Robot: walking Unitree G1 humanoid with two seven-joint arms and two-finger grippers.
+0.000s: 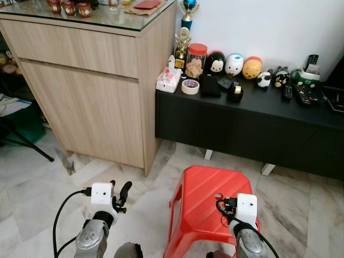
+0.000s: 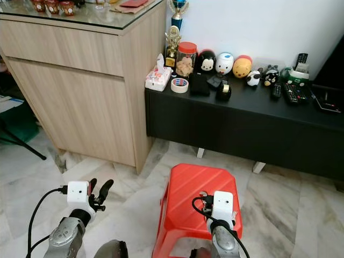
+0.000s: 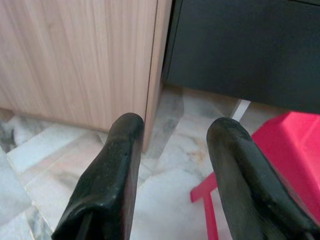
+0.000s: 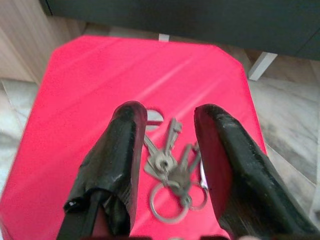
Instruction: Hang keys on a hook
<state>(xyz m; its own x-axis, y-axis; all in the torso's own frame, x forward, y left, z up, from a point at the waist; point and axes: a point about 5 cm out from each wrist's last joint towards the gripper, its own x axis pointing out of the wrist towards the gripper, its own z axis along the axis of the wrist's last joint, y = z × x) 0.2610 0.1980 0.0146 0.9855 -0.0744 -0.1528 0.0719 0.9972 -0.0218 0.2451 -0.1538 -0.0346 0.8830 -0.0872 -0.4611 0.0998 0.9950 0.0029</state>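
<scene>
Now right gripper (image 4: 165, 165) above keys (image 4: 172, 172) on red stool (image 4: 100, 90), fingers apart around them. Light, loose, probably slippery metal; best pinched at the rings.

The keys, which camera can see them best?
The right wrist view shows the keys best: they lie on the red stool, between the open fingers of the right gripper. From the two eye views the right wrist's camera box covers that spot. The left wrist view looks at the floor and cabinet instead.
</scene>
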